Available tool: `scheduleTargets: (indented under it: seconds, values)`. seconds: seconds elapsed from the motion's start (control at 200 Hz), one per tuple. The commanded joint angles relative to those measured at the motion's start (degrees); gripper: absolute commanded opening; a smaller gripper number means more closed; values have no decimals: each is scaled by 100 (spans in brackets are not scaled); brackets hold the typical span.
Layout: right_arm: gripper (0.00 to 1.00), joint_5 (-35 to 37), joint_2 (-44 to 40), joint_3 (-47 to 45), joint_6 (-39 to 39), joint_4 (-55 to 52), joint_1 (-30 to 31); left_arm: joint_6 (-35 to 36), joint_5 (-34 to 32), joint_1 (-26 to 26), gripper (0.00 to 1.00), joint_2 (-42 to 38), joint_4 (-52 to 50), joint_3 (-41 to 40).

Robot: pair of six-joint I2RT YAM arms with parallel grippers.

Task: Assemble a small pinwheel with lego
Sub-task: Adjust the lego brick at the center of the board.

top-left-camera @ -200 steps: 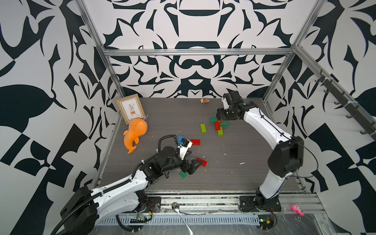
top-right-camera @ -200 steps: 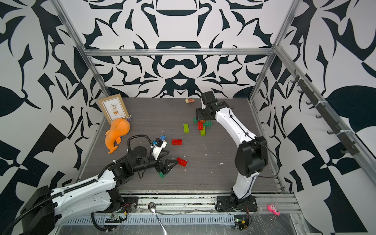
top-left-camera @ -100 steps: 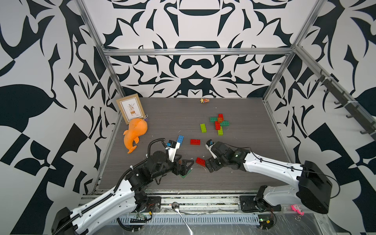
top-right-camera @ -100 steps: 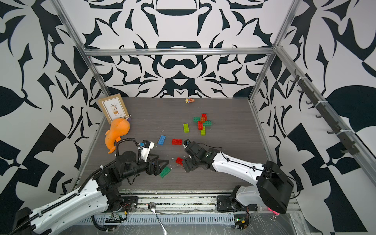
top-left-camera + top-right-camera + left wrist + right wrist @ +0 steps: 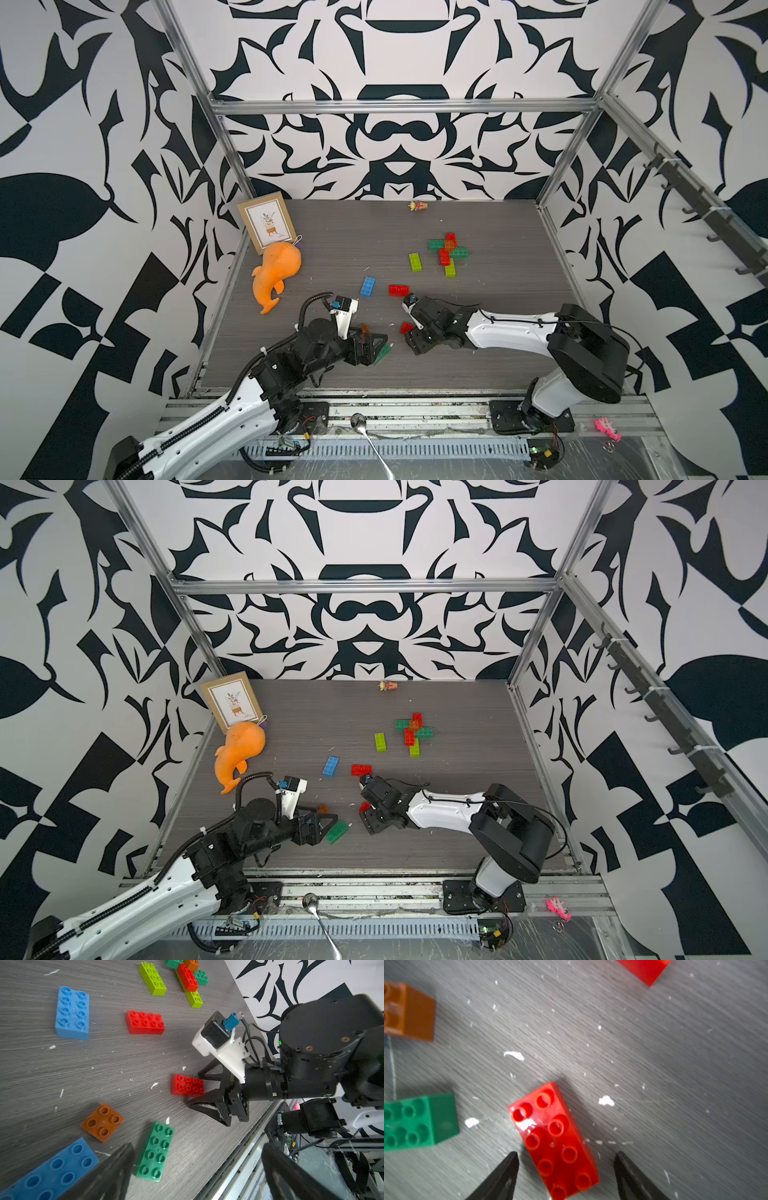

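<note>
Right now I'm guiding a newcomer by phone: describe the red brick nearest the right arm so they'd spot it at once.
On the grey table, follow the right arm, which reaches in low near the front edge. A red eight-stud brick lies studs up between its open fingers. The other loose red brick sits farther back beside a blue one, with no fingers around it.

My grey tabletop point(image 5: 353, 232) carries loose bricks lying flat: blue brick point(image 5: 368, 286), red brick point(image 5: 398, 290), lime brick point(image 5: 414, 262), second red brick point(image 5: 554, 1138), green brick point(image 5: 154, 1151), orange square point(image 5: 102, 1122). A joined cluster point(image 5: 448, 251) sits farther back, and an orange whale point(image 5: 276, 270) lies near the left edge.
</note>
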Motion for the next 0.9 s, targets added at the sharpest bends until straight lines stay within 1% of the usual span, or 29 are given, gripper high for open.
scheduleTargets:
  seconds: [0.0, 0.075, 0.145, 0.205, 0.23, 0.255, 0.31, 0.405, 0.44, 0.45, 0.495, 0.595, 0.69, 0.895]
  values:
    - [65, 125, 43, 209, 1, 187, 43, -126, -106, 23, 100, 24, 83, -45]
    - [56, 141, 45, 191, 1, 247, 71, -149, -159, 23, 100, 65, 125, -29]
    - [46, 194, 30, 196, 21, 230, 82, -171, -234, 23, 100, 126, 146, 20]
    - [35, 281, -27, 177, 71, 170, 103, -169, -226, 23, 100, 166, 258, 30]
    - [33, 333, -51, 146, 106, 178, 109, -170, -212, 22, 100, 182, 304, 41]
    - [32, 386, -90, 95, 168, 190, 109, -160, -207, 18, 100, 195, 331, 58]
    - [24, 481, -162, 9, 346, 209, 108, -133, -203, 23, 100, 222, 323, 120]
    - [14, 739, -309, -143, 722, 90, 112, -60, -145, 23, 100, 216, 330, 136]
    - [12, 758, -407, -223, 839, 70, 109, -31, -106, 23, 100, 207, 374, 101]
    - [11, 923, -436, -259, 887, 69, 111, -24, -93, 23, 100, 200, 390, 90]
    - [10, 1194, -607, -413, 1157, 28, 109, -13, -62, 23, 100, 193, 415, 45]
    - [7, 1561, -994, -747, 1694, -13, 111, 20, -78, 23, 100, 216, 415, 38]
    - [8, 1580, -1092, -890, 1842, 87, 114, 106, -12, 23, 100, 317, 476, 110]
    - [7, 1564, -817, -779, 2194, 60, 258, 129, 60, 23, 100, 575, 626, 275]
